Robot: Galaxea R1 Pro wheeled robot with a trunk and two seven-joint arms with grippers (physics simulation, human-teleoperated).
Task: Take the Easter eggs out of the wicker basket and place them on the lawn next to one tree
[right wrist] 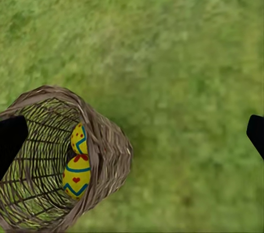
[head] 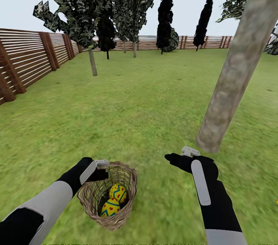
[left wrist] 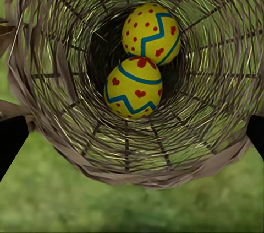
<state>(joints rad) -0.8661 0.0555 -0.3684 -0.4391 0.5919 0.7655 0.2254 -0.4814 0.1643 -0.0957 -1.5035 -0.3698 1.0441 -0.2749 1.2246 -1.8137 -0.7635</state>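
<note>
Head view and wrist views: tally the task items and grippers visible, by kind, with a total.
Easter eggs: 2, each with dots and hearts, both in the basket
Wicker basket: 1
Thick tree trunk: 1
Grippers: 2, left, right
Total: 6

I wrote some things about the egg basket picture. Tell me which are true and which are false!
1. Two yellow eggs show inside the wicker basket. True: one egg lies deeper in, the other egg touches it.
2. The eggs have green stripes. False: their zigzag bands are blue, with red marks.
3. The left gripper is at the basket's rim. True.
4. The right gripper holds an egg. False: it is open over bare lawn, with nothing between its fingers.
5. The thick tree trunk is on the robot's left side. False: it stands ahead of the right arm.
</note>
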